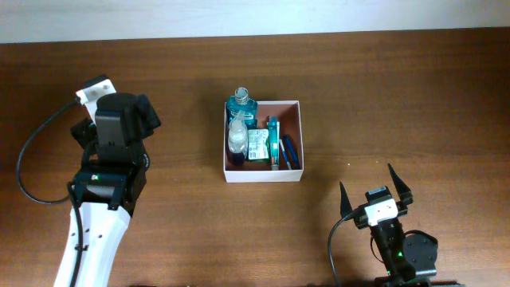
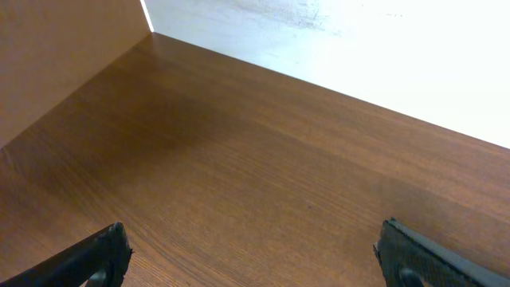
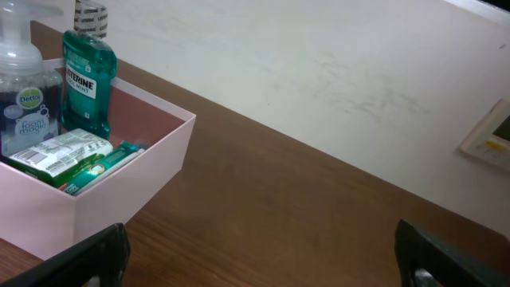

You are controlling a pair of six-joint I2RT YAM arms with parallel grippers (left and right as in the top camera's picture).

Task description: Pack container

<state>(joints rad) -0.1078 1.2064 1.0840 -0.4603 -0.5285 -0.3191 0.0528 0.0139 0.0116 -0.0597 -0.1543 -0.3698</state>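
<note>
Wooden table [image 1: 199,239] holds the container [image 1: 263,177]; left gripper [image 2: 253,251] and right gripper [image 1: 369,190] hover spread, away from it.

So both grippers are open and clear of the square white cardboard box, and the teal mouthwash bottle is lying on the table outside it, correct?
Not quite. The teal mouthwash bottle stands upright inside the square white cardboard box, at a far corner, as the right wrist view shows. The left gripper and right gripper are indeed open and clear of it.
</note>
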